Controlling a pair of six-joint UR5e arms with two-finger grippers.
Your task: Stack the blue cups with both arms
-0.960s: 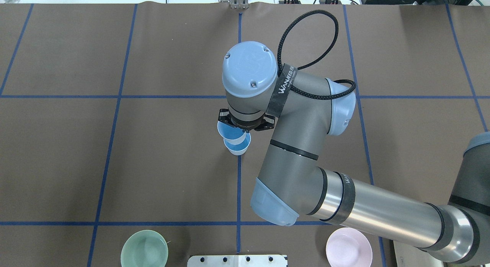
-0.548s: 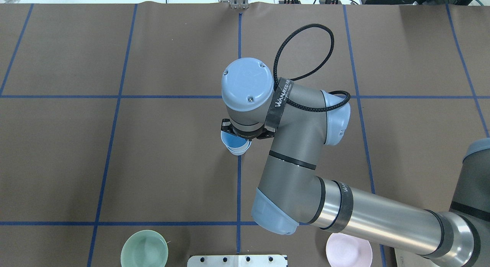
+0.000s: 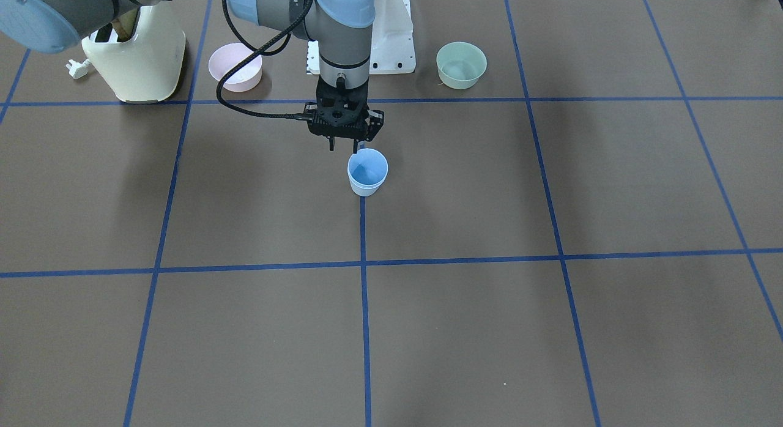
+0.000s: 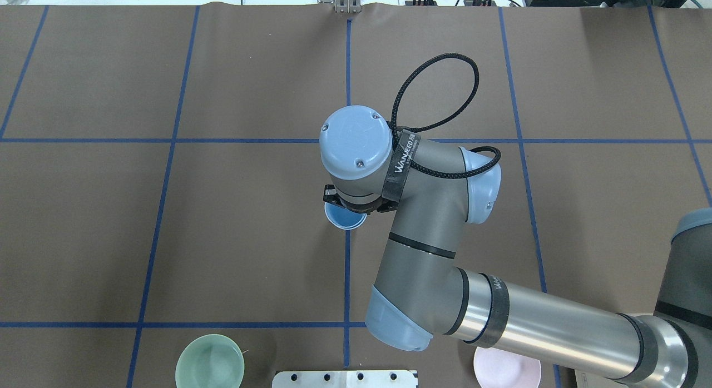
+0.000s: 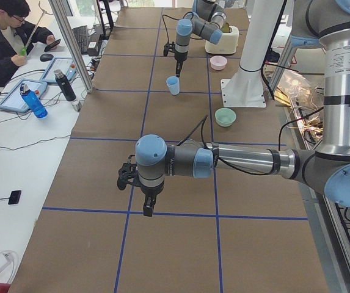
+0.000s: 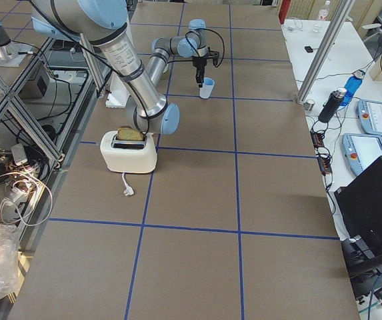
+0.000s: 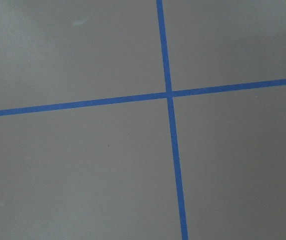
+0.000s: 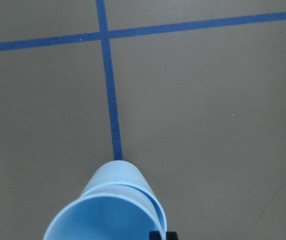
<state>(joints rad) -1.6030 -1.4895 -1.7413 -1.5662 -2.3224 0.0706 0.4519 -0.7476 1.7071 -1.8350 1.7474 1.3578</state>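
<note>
blue cups [image 3: 367, 173] nested, upright on centre tape line, mid-table. right gripper [image 3: 356, 148] over them, jaws look pinched on upper cup [image 8: 103, 220] rim. left gripper [image 5: 145, 207] hangs toward left table end, jaws: can't tell. pink bowl [image 3: 235, 66], green bowl [image 3: 461, 65], toaster [image 3: 141, 60] well apart, near base.

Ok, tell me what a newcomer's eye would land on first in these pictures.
The right arm dominates. It reaches to the middle of the table, with its end effector at the rim of the two blue cups, which sit nested on a blue tape line. Next come the green bowl and pink bowl near the robot's base, and a cream toaster holding bread beside the pink bowl.
</note>
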